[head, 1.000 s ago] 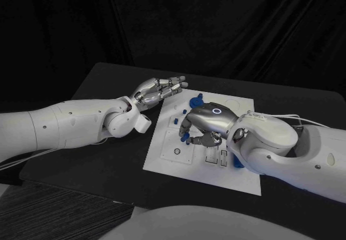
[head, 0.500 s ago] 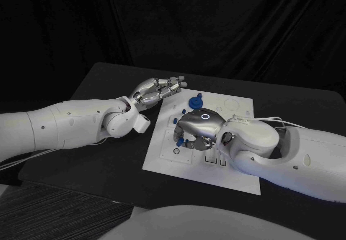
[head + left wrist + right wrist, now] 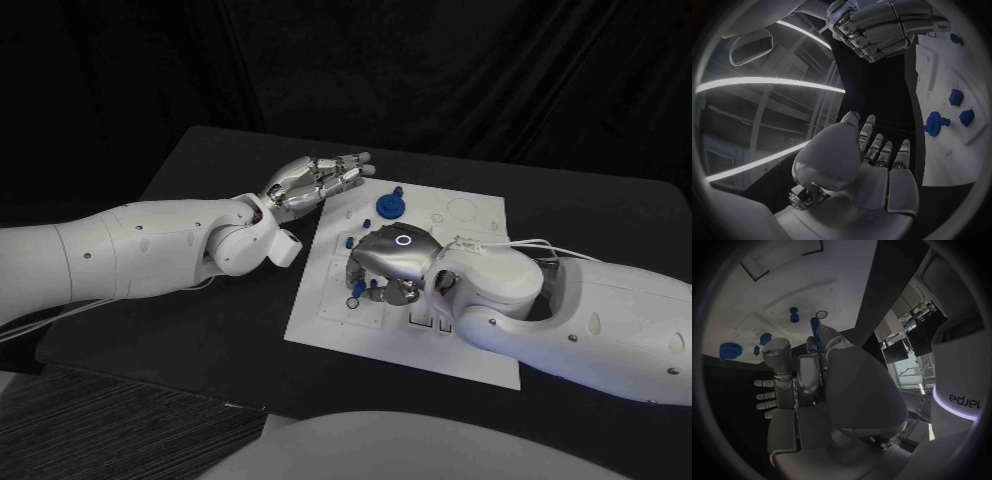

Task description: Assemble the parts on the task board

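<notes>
Several blue parts sit on the task board (image 3: 433, 350), the white plate in the middle of the bench (image 3: 188, 330). The biggest I can name is a round blue knob-like part (image 3: 389, 207) standing near the board's far edge, with smaller blue pegs (image 3: 351, 241) beside it toward the board's left edge. In the right wrist view I see a slim blue peg (image 3: 816, 334) pinched at the fingertips of my right robot hand (image 3: 387, 268), its tip close to a small ringed hole (image 3: 822, 315) in the board.

Over the last second that hand has moved across the board toward the left edge and come lower. It now hangs over the ringed hole (image 3: 355, 302) near the board's left side. I read this as the approach to an insertion, the peg being lined up with its socket, though I can't tell whether the tip has entered yet.

My left robot hand (image 3: 320, 180) has not moved. It hovers off the board's far left corner with its fingers extended, holding no part. Most pieces are still unplaced, I judge, so the assembly is at an early stage.
</notes>
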You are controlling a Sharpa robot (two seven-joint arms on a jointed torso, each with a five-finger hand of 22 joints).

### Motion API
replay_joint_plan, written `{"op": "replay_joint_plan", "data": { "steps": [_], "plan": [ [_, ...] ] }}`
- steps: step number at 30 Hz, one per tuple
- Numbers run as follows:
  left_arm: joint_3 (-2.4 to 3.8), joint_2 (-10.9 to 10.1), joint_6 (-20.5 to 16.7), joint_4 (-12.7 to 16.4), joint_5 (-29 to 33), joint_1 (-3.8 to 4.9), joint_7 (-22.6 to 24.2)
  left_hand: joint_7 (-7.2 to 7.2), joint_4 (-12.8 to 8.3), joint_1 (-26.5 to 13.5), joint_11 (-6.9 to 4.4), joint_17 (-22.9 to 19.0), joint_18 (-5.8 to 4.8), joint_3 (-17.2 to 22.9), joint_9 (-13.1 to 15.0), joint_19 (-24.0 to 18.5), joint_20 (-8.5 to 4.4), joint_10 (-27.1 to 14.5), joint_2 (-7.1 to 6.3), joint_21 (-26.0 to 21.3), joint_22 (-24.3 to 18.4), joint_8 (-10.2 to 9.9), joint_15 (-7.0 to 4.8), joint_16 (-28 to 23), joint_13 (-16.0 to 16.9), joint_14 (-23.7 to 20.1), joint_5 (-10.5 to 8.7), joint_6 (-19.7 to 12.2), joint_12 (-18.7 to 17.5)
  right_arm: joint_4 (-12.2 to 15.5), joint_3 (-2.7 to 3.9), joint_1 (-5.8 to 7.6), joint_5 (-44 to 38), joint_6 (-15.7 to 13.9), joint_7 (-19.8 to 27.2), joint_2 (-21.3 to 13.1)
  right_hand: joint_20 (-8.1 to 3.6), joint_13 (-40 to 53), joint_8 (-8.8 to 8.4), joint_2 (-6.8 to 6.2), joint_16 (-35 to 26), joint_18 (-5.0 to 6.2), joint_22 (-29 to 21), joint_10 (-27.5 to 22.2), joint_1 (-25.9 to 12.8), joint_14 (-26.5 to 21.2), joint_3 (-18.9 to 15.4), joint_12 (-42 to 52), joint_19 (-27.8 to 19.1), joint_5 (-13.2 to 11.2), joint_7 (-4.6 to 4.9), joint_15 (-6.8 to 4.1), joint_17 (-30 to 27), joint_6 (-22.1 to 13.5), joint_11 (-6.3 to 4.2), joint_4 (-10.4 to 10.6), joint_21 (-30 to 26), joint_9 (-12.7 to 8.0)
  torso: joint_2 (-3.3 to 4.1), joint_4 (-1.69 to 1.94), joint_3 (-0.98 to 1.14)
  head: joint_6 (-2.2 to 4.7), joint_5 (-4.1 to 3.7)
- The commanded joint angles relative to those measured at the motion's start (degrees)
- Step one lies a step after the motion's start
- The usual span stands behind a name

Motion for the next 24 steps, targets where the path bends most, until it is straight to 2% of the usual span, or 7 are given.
{"op": "replay_joint_plan", "data": {
  "steps": [1,9,14,24],
  "plan": [
    [0.05,0.08,1.03,0.03,0.27,-0.08,1.29,0.04,-0.03,0.62,0.13,0.24,-1.19,-0.15,0.48,0.91,0.09,-0.15,0.06,0.21,1.08,0.05,0.9,0.16,0.13,0.53,0.85,-0.04,0.63,-0.09,0.04,-0.39,-1.05,-0.12,-0.71,0.33,-0.14,2.01,0.37,1.81,1.01,0.1,6.99,4.64,1.09,1.66,2.35,1.25,-0.21,-0.46,0.51,-0.39,0.5,0.76,-1.2,-0.52,0.65,1.48,0.04,0.06,-0.01,0.0,-0.03],
    [0.05,0.22,1.19,-0.03,0.26,-0.09,0.89,0.07,-0.04,0.72,0.12,0.37,-1.22,-0.05,0.46,1.08,0.13,-0.21,-0.02,0.3,1.3,0.03,1.29,0.4,0.12,1.03,0.88,-0.25,0.57,0.05,0.04,-1.01,-1.06,-0.71,-0.74,0.81,-0.15,2.07,0.34,1.83,1.01,0.1,7.0,4.78,1.11,1.66,2.4,1.29,-0.21,-0.53,0.48,-0.41,0.5,0.81,-1.24,-0.6,0.71,1.49,0.02,0.01,-0.06,0.0,-0.08],
    [0.05,0.29,1.43,0.06,0.26,-0.1,0.49,0.1,-0.05,0.76,0.15,0.39,-1.23,-0.01,0.46,1.1,0.14,-0.23,-0.01,0.3,1.29,0.03,1.38,0.46,0.12,1.12,0.89,-0.28,0.55,-0.16,0.04,-1.37,-1.07,-1.12,-1.27,1.11,-0.17,2.14,0.29,1.78,1.01,0.1,7.0,4.97,1.05,1.67,2.42,1.35,-0.23,-0.68,0.47,-0.45,0.5,0.86,-1.28,-0.68,0.73,1.49,-0.01,0.01,-0.01,0.0,0.05],
    [0.05,0.3,1.67,0.15,0.26,-0.11,0.3,0.23,-0.1,0.93,0.25,0.54,-1.32,0.23,0.46,1.25,0.17,-0.26,-0.04,0.37,1.44,0.03,1.97,0.82,0.13,1.78,0.94,-0.36,0.56,-0.61,0.04,-1.76,-1.07,0.04,-2.72,1.3,-0.18,2.17,0.26,1.75,0.94,0.15,6.94,5.03,1.02,1.65,2.42,1.36,-0.3,-0.74,0.46,-0.46,0.4,0.87,-1.3,-0.71,0.49,1.49,0.01,0.03,-0.05,0.0,-0.01]
  ]
}}
